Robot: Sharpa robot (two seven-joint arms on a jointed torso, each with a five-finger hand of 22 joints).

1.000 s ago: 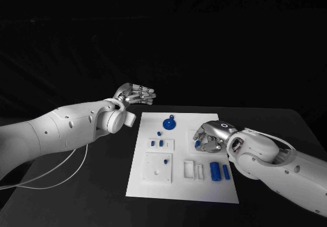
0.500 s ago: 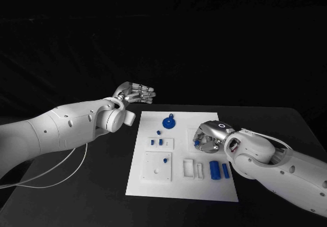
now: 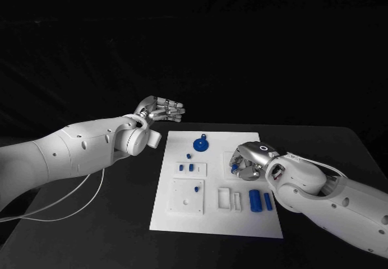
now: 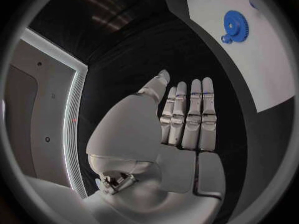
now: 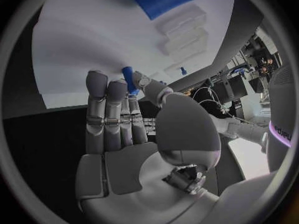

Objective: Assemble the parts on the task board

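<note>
A small blue peg [image 5: 127,79] is being pinched between thumb and fingertips of the right robot hand [image 3: 247,162], which is being held over the right side of the white task board [image 3: 243,227] in the middle of the black desk [image 3: 97,235]. The left robot hand [image 3: 162,110] is being kept released, with straight fingers and nothing in it, above the desk just beyond the board's far-left corner. The step in hand is judged to be the carrying of the peg to its socket; it is probably best done if the peg is being kept upright, lined up over the hole before being lowered, and pressed down gently so that it is not being tilted or dropped. On the board, one blue gear [image 3: 199,147] is being seen near the far edge, two small blue pieces [image 3: 186,167] are standing in the raised block at mid-left, one small blue piece [image 3: 195,190] is standing in the larger square block [image 3: 186,197] nearer, and two blue cylinders [image 3: 259,200] are lying side by side near the right, beside two empty white slotted holders [image 3: 229,200]. Which socket is meant for the held peg cannot be told.
</note>
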